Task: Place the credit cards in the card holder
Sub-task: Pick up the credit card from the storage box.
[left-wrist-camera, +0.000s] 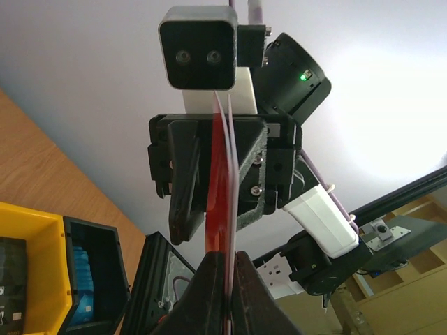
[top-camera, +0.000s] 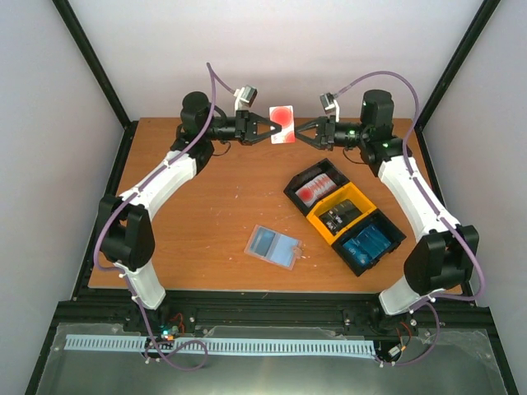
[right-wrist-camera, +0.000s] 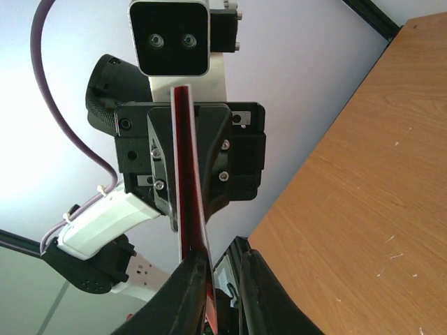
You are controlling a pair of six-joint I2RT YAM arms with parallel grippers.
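Up over the far edge of the table (top-camera: pixel 206 197), we see the left gripper (top-camera: pixel 265 129) clamped on a thin red-and-white plastic credit card (top-camera: pixel 282 123), the right gripper (top-camera: pixel 303 132) slightly parted alongside, which we judge a mid-air regrasp before carrying it down to the flat, pale-pocketed card holder (top-camera: pixel 276 246) lying open mid-table.

The brown wooden table (top-camera: pixel 214 197) is scuffed with small pale marks. Two things lie directly on it. The card holder (top-camera: pixel 274 247) lies open and flat near the middle of the near edge, its pale see-through pockets facing up. Just beside it to the right sits a black-and-yellow tray (top-camera: pixel 315 222), set at an angle, with red cards (top-camera: pixel 317 187) in its far compartment and blue cards (top-camera: pixel 368 244) in its near one.
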